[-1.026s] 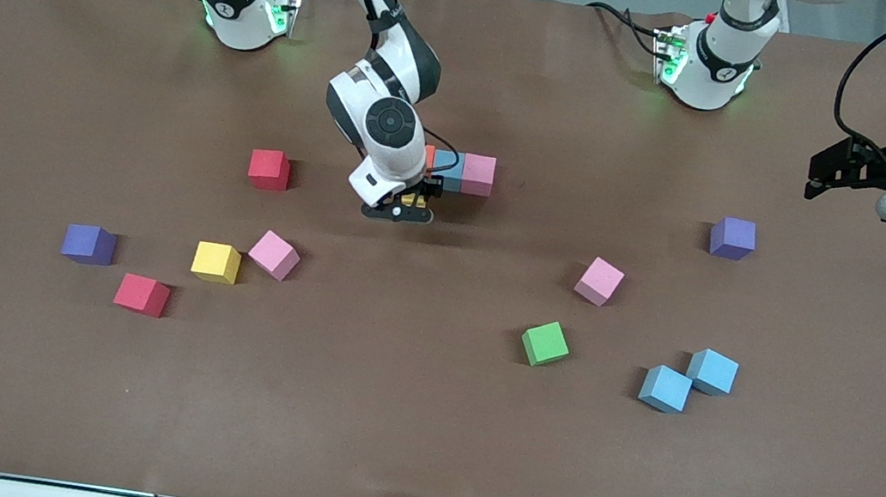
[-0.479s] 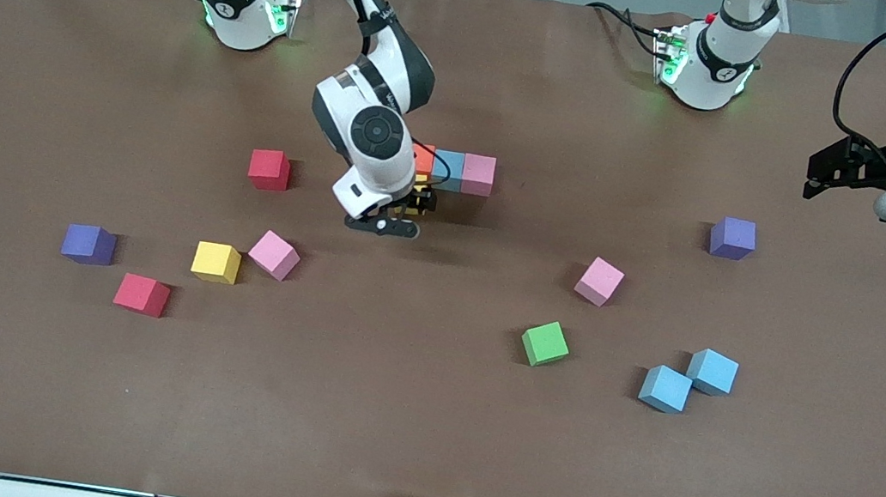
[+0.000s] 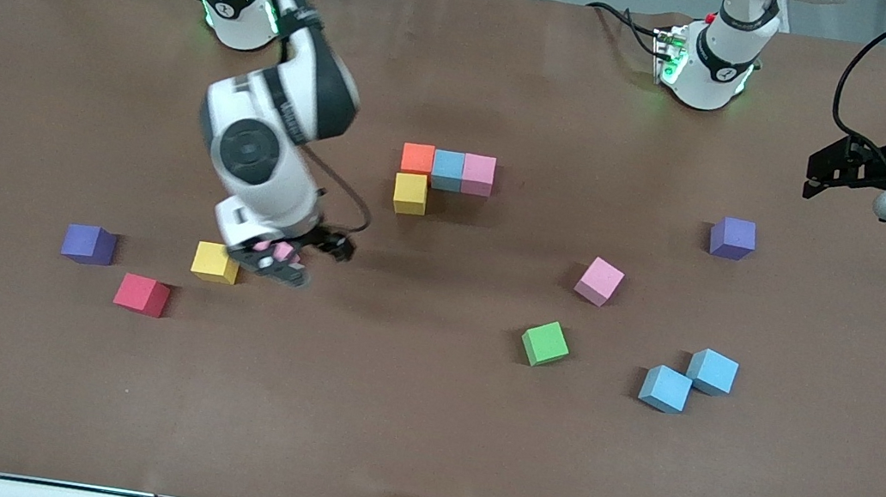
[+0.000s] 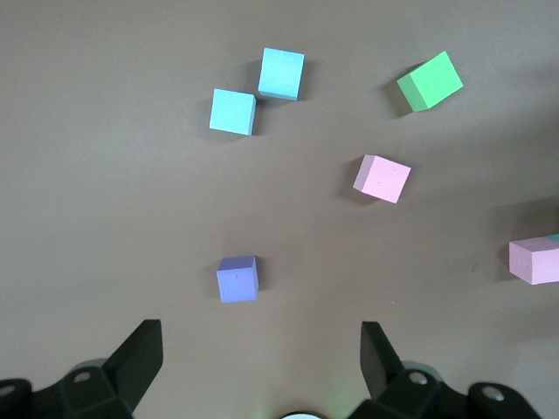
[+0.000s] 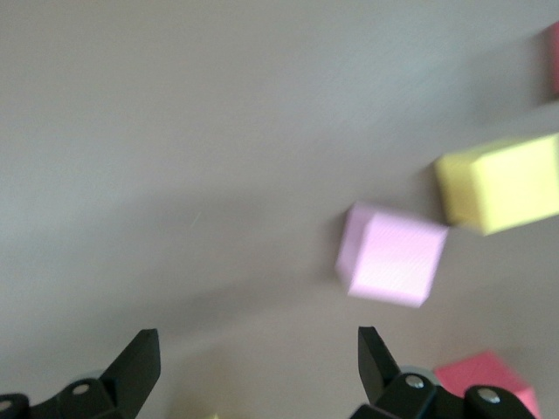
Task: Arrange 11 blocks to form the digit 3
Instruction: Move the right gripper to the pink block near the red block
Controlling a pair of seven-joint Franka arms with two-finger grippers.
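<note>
A purple cube (image 3: 88, 244) sits nearest the right arm's end of the tabletop (image 3: 417, 435), with a red block (image 3: 141, 294) just nearer the camera and a yellow block (image 3: 216, 262) beside them. The right claw (image 3: 278, 258) hangs over a pink block (image 5: 390, 254) next to that yellow one, fingers apart and holding nothing; in the front view the arm hides most of that block.

Mid-tabletop lies the start of the digit 3 (image 3: 440, 177): an orange block (image 3: 417, 158), a blue block (image 3: 447, 169) and a pink block (image 3: 478, 174) touching in a row, with a yellow block (image 3: 410, 193) touching the orange one on its camera side.

Toward the left arm's end lie a green block (image 3: 545, 343), a loose pink block (image 3: 600, 281), two light blue blocks (image 3: 687, 380) meeting at a corner, and a second purple cube (image 3: 732, 238). The left claw (image 3: 831, 169) waits above the tabletop's edge, fingers spread wide and empty.
</note>
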